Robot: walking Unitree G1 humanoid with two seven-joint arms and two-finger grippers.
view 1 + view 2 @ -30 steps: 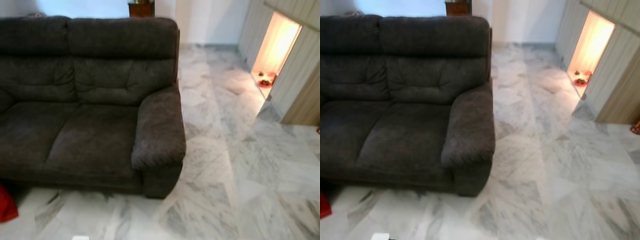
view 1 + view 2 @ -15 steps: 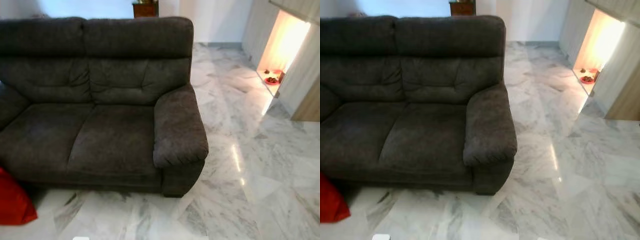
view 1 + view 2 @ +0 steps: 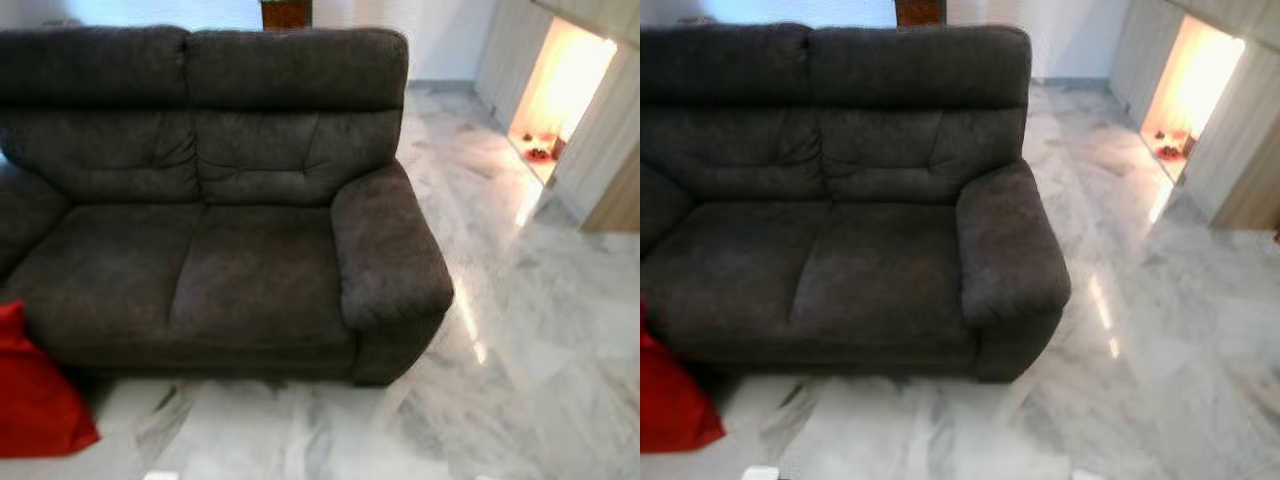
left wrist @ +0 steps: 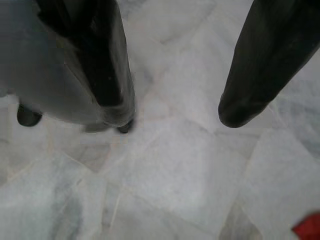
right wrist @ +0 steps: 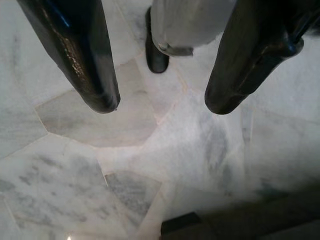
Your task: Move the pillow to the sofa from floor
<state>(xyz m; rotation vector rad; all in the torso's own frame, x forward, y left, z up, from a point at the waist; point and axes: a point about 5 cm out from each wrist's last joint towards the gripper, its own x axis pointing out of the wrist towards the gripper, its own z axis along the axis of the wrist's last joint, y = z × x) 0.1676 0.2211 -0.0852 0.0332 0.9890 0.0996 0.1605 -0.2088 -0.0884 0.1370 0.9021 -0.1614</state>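
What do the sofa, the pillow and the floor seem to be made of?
Sofa: probably a soft, matte, dark grey fabric like microfibre, with a mottled nap and stitched tufts.
Pillow: plain red cloth, it seems; the weave is too blurred to tell.
Floor: polished grey-veined marble or similar tile, with glossy reflections.

one dark grey sofa [image 3: 220,200] with two seat cushions and two back cushions, one red pillow [image 3: 35,390] on the floor, one lit doorway [image 3: 560,90], two hands, left hand [image 4: 175,112], right hand [image 5: 162,102]
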